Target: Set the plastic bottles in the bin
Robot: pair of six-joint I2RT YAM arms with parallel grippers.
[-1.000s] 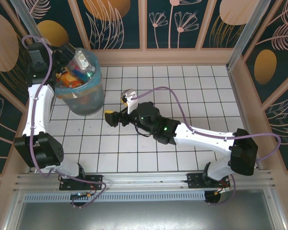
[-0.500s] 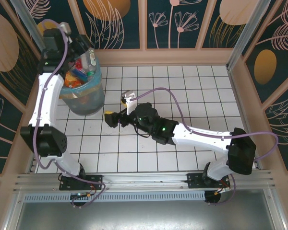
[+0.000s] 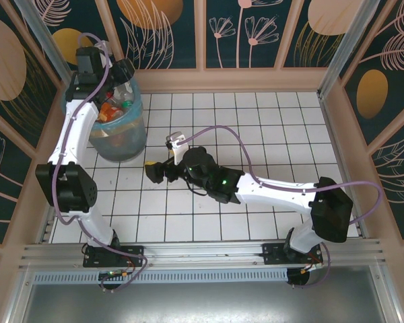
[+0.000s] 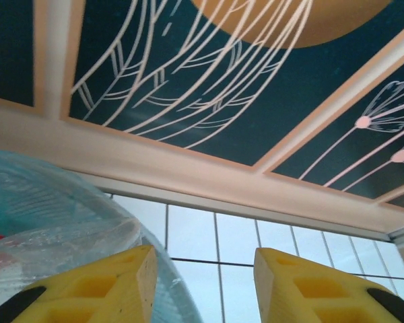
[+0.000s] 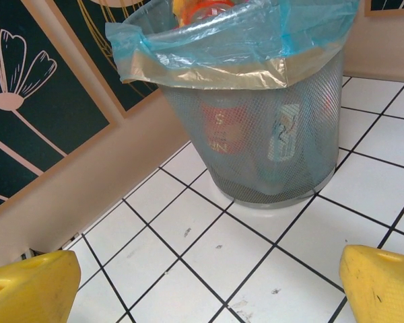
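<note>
1. Since the earlier overhead pictures, the left gripper (image 4: 202, 272) has shifted rightward along the bin's far rim, by the back wall. The clear bottle it carried is gone from between its fingers. The right arm has crept a little leftward.
2. On the left wrist camera the two yellow fingers (image 4: 114, 282) stand apart with nothing between them, only white tiles and the painted wall panel (image 4: 188, 74) beyond. Their bases are cut off by the lower edge. The blue bag (image 4: 47, 202) bulges in at the left.
3. The bin stands in the far left corner of the tiled table (image 3: 256, 121). The plastic bottles (image 3: 113, 108) lie heaped inside it, showing orange and red. The left arm crosses its left rim and hides part of the heap, so they cannot be counted.
4. The right gripper (image 5: 209, 282) is spread wide and holds nothing. Only its yellow tips show, at the bottom corners of its wrist view, with bare tiles between. It is near the bin but apart from it.
5. Through the bin's mesh a red label (image 5: 219, 134) and a pale blue-white label (image 5: 283, 131) show dimly. Their print is unreadable. The top of the heap is cut off by the upper edge.
</note>
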